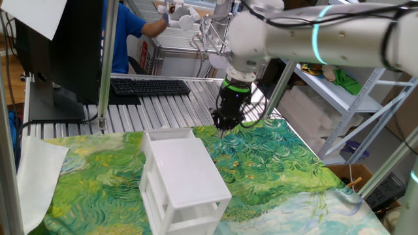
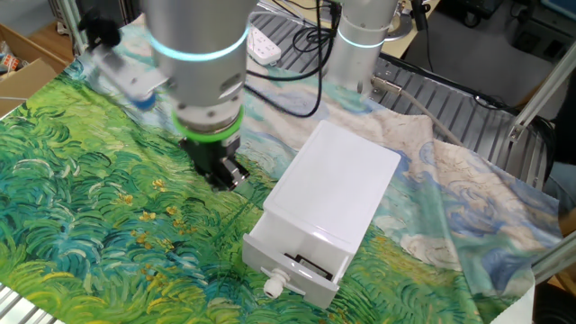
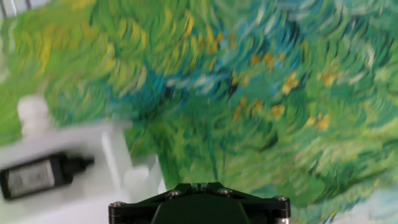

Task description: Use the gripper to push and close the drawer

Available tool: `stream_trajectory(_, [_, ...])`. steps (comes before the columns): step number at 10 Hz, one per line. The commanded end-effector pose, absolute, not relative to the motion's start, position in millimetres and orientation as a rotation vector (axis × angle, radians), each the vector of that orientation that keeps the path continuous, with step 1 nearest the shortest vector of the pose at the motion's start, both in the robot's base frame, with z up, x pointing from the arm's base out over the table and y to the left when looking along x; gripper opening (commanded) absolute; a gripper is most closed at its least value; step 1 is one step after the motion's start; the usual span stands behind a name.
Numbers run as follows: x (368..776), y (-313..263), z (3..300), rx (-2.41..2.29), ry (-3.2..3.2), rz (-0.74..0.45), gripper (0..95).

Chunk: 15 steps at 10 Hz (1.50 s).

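The white cabinet [image 2: 337,184] lies on the patterned cloth. Its drawer [image 2: 310,281] is pulled partly out at the near end in the other fixed view, with a white knob [image 2: 273,287] on its front. A small black item [image 2: 306,264] lies inside. The black gripper [image 2: 225,175] with its green-ringed collar hovers well above the cloth, left of the cabinet and apart from the drawer. Its fingers look closed together and hold nothing. In one fixed view the gripper [image 1: 225,124] is behind and to the right of the cabinet [image 1: 186,173]. The blurred hand view shows the drawer [image 3: 112,186] and knob [image 3: 34,112] at the left.
A green and blue painted cloth [image 2: 81,207] covers the table. A black keyboard [image 1: 150,86] lies on the metal slats behind. A person in blue [image 1: 127,29] stands at the back. Cables and a power strip [image 2: 263,43] lie near the arm's base. A cardboard box [image 2: 22,67] is at the left.
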<state>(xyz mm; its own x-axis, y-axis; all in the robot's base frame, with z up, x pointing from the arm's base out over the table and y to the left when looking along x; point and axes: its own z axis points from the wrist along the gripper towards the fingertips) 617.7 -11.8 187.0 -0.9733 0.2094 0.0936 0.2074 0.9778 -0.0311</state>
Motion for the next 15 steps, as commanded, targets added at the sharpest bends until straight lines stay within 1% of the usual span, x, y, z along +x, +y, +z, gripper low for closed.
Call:
stream_trajectory(1, [615.9,-11.6,187.6,-0.320,-2.990,0.046,0.0])
stream_trajectory(8, [615.9,-11.6,187.6,-0.264,-3.026,0.040,0.0])
stream_trajectory(9, [615.9,-11.6,187.6,-0.260,-3.018,0.059,0.0])
stream_trajectory(15, [615.9,-11.6,187.6,-0.298,-3.030,0.048,0.0])
